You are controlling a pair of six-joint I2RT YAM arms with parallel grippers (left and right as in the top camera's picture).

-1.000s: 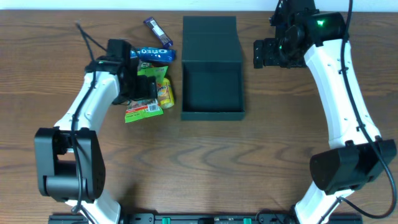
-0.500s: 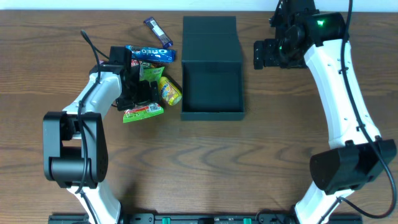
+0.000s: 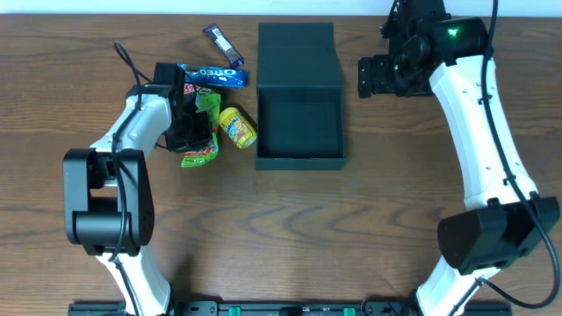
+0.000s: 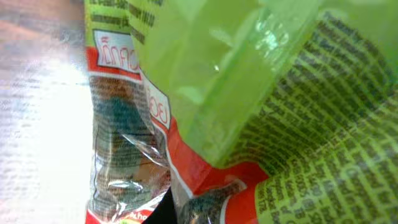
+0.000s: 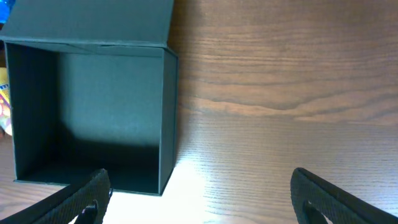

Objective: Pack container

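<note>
The container [image 3: 299,123], a dark teal square box, sits open and empty at the table's middle back, its flap lid [image 3: 297,54] lying flat behind it. To its left, my left gripper [image 3: 195,132] is shut on a crumpled green and red snack packet [image 3: 202,151], which fills the left wrist view [image 4: 249,81] and hides the fingers there. My right gripper [image 3: 369,76] hovers open to the right of the box with nothing between its fingers. In the right wrist view the container [image 5: 87,124] lies ahead on the left, and the right gripper [image 5: 199,199] spans bare wood beside its near corner.
A yellow snack canister [image 3: 237,127] lies between the left gripper and the box's left wall. A blue Oreo packet [image 3: 211,76] and a purple bar [image 3: 221,44] lie further back on the left. Bare wood spreads in front of the box.
My left gripper has closed on the green packet, which is now bunched up instead of lying flat. The yellow canister has shifted slightly towards the box. The right arm has not moved.
</note>
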